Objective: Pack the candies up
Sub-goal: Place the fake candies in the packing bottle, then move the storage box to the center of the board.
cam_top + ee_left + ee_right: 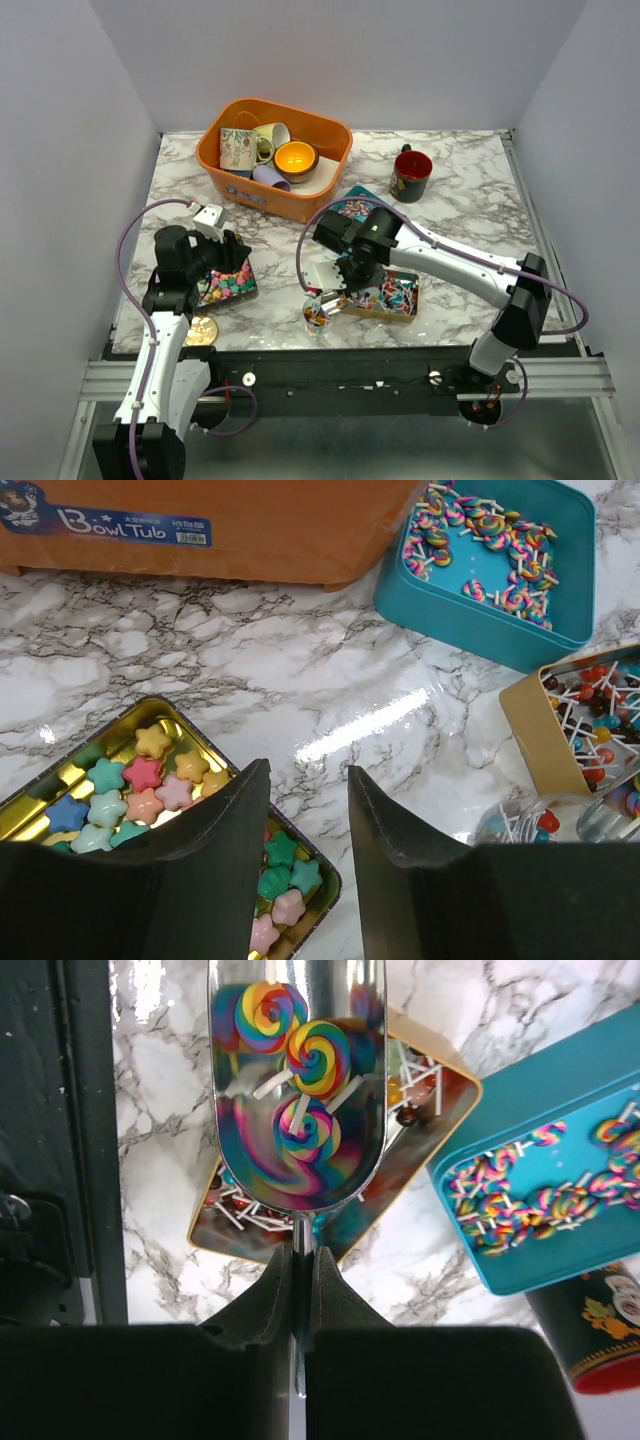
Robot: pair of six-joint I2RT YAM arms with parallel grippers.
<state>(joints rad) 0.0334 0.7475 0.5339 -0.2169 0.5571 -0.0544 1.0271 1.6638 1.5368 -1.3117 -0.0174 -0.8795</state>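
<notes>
Pastel star candies (140,785) fill a gold tin (228,285) at the table's left. My left gripper (308,780) hangs open over that tin's right corner, nothing between its fingers. A teal tin (560,630) holds rainbow swirl lollipops (530,1200). A second gold tin (392,296) holds small red and blue lollipops (590,695). My right gripper (303,1260) is shut on the handle of a metal scoop (300,1160). The scoop carries three rainbow lollipops (318,1058) and sits above the near-left end of the second gold tin (440,1120).
An orange tub (232,185) with cups and bowls stands at the back. A red and black mug (411,175) is to its right. A gold coin-like disc (201,331) lies by the table's front edge, below the star tin.
</notes>
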